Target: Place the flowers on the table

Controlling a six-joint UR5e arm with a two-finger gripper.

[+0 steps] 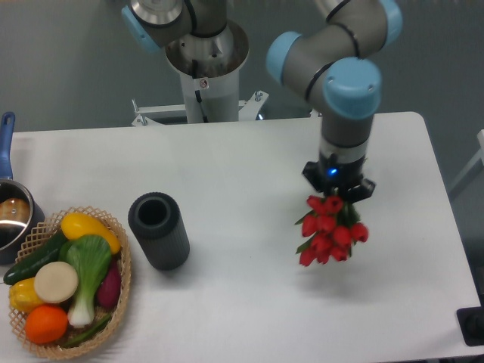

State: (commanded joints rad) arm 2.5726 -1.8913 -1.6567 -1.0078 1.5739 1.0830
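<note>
The flowers [327, 231], a small bunch of red tulips with green leaves, hang below my gripper [338, 195] at the right side of the white table [242, 166]. The gripper points straight down and its fingers are visible above the blooms, closed on the bunch. The stems are mostly hidden. Whether the blooms touch the tabletop or hang just above it cannot be told.
A dark ribbed cylinder [159, 231] stands left of centre. A wicker basket [121, 283] of vegetables and fruit, with a green-leafed white-stemmed vegetable [87, 276], sits at the front left. A pot with a blue handle [9, 204] is at the left edge. The arm's base [206, 68] stands behind the table.
</note>
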